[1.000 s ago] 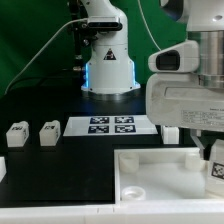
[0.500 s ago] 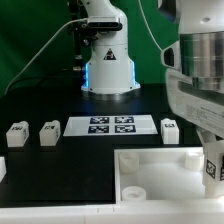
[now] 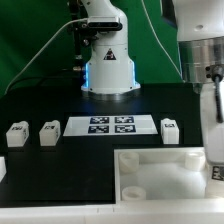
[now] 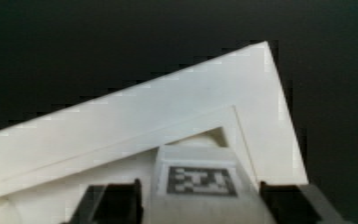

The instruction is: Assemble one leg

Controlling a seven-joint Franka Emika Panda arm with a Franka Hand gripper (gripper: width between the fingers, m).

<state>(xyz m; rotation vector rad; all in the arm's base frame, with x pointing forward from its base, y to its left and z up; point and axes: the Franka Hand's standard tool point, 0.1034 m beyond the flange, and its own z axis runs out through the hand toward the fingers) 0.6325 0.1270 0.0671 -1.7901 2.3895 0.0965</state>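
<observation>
Gripper hangs over the tray-like piece at the table's front right corner in the exterior view, pinching a leg between its two dark fingers; tag face toward the wrist camera. In the wrist view, a white corner of the tray-like piece lies directly below the held leg against the black table. Three more legs lie along the table's middle: two near the exterior view's left edge, one right of the marker board. Robot base at the back edge.
</observation>
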